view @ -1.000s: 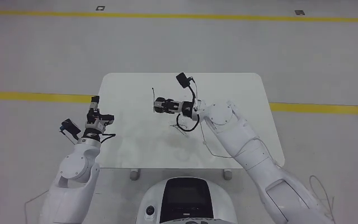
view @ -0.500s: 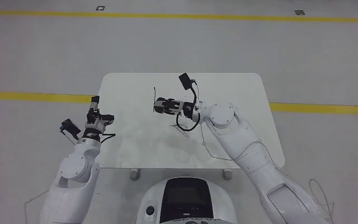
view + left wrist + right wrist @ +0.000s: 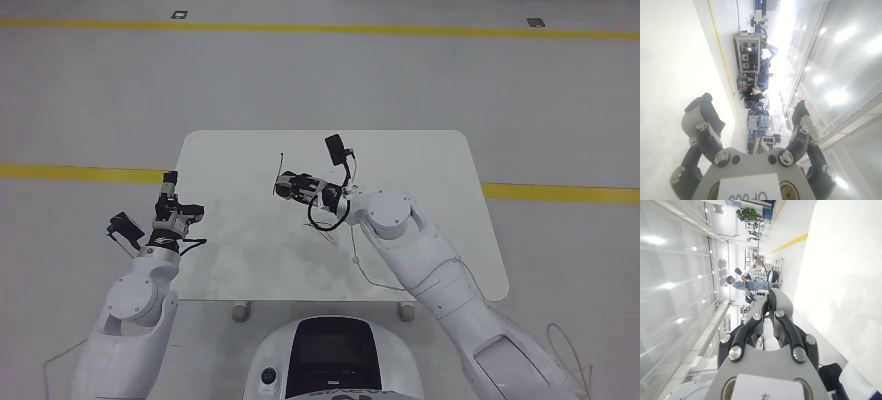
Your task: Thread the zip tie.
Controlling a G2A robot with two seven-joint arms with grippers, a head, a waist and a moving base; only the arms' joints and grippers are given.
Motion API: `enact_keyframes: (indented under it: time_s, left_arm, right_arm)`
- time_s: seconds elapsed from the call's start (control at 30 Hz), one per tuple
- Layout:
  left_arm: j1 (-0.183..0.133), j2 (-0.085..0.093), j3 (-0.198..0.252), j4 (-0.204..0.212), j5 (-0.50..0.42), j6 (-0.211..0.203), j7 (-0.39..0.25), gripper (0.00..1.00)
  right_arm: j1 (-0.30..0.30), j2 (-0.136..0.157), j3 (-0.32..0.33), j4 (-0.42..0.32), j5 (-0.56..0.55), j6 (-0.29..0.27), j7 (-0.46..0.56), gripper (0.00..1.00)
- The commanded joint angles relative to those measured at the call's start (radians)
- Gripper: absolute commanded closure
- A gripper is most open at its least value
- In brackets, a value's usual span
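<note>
- Tabletop (image 3: 420,160), white with rounded corners, stands on a pale grey floor (image 3: 100,90).
- One yellow floor line (image 3: 60,171) shows on both sides of the table, level with its middle. A second yellow line (image 3: 300,28) crosses the floor well beyond the table's far edge.
- Farther from the table, the room holds racks and benches of equipment (image 3: 747,53), a potted plant (image 3: 747,213) and rows of bright ceiling lights (image 3: 836,96).
- The zip tie (image 3: 281,168), thin and black, is over the middle of the table. One end is caught in the right gripper (image 3: 769,294), and the free length points from the fingertips toward the table's far edge.
- The right gripper's two fingers (image 3: 780,306) are pressed close together on the tie, with no gap visible between the pads. The arm reaches in from the table's near right side to above its centre.
- The left gripper (image 3: 752,108) sits at the table's left edge, on the near half, well apart from the zip tie and from the other gripper.
- Its fingers (image 3: 704,111) are spread wide with nothing between them. They point past the table's edge toward the far end of the room.
</note>
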Motion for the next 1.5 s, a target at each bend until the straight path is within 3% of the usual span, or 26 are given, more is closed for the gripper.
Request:
enact_keyframes:
  time_s: [0.0,0.07,0.2,0.33,0.43,0.73,0.87,1.0,1.1,1.13,1.4,1.43,1.47]
  left_arm:
    - [0.000,0.000,0.000,0.000,0.000,0.000,0.000,0.00]
    - [-0.004,0.000,0.005,-0.003,0.031,-0.015,-0.001,0.00]
    - [0.002,0.001,0.023,-0.008,0.177,-0.087,0.006,0.00]
    - [0.006,0.004,0.052,-0.009,0.469,-0.150,0.063,0.00]
    - [0.005,0.005,0.069,0.008,0.711,-0.180,0.156,0.00]
    - [0.005,0.005,0.069,0.008,0.711,-0.180,0.156,0.00]
    - [0.000,0.011,0.082,0.002,0.947,-0.214,0.170,0.00]
    - [0.001,0.014,0.112,0.012,1.305,-0.162,0.269,0.00]
    - [-0.007,0.015,0.135,0.033,1.470,-0.132,0.316,0.00]
    - [-0.011,0.015,0.143,0.046,1.546,-0.102,0.345,0.00]
    - [-0.014,0.015,0.141,0.047,1.558,-0.096,0.344,0.00]
    - [-0.019,0.017,0.139,0.048,1.617,-0.074,0.345,0.00]
    - [-0.020,0.020,0.145,0.048,1.736,-0.042,0.363,0.00]
  right_arm:
    - [0.000,0.000,0.000,0.000,0.000,0.000,0.000,1.00]
    - [-0.005,0.000,0.000,-0.002,-0.001,-0.001,-0.007,1.00]
    - [-0.012,0.001,0.003,-0.017,-0.003,0.012,-0.026,1.00]
    - [-0.017,0.001,0.007,-0.027,0.009,0.042,-0.052,1.00]
    - [-0.017,-0.001,0.004,-0.028,0.011,0.063,-0.062,1.00]
    - [-0.019,-0.001,0.004,-0.029,0.011,0.062,-0.065,1.00]
    - [-0.013,0.000,-0.004,-0.046,0.003,0.136,-0.055,1.00]
    - [0.000,-0.002,-0.010,-0.070,0.010,0.226,-0.056,1.00]
    - [0.002,-0.004,-0.011,-0.085,0.019,0.266,-0.069,1.00]
    - [0.001,-0.005,-0.010,-0.089,0.027,0.266,-0.076,1.00]
    - [0.001,-0.005,-0.008,-0.092,0.026,0.266,-0.091,1.00]
    - [0.001,-0.005,-0.008,-0.092,0.026,0.266,-0.091,1.00]
    - [-0.008,-0.004,-0.012,-0.095,0.020,0.264,-0.099,1.00]
